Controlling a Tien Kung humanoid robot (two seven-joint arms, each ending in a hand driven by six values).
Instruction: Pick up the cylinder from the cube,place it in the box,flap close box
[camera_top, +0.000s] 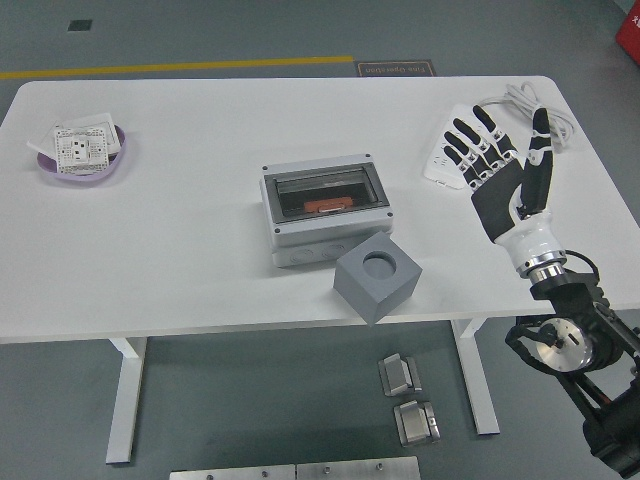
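A grey cube (377, 277) with a round, empty hole in its top sits near the table's front edge. Behind it stands a grey box (324, 211) with a dark see-through flap lying shut; an orange cylinder (326, 205) shows inside through the flap. My right hand (500, 165) is raised over the right part of the table, fingers spread and empty, well to the right of the box and cube. My left arm is out of view.
A white power strip (452, 150) with a coiled white cable (530, 108) lies at the back right, partly behind my hand. A purple bowl (82, 156) holding white socket parts sits at the far left. Metal parts (405, 395) lie on the floor under the table.
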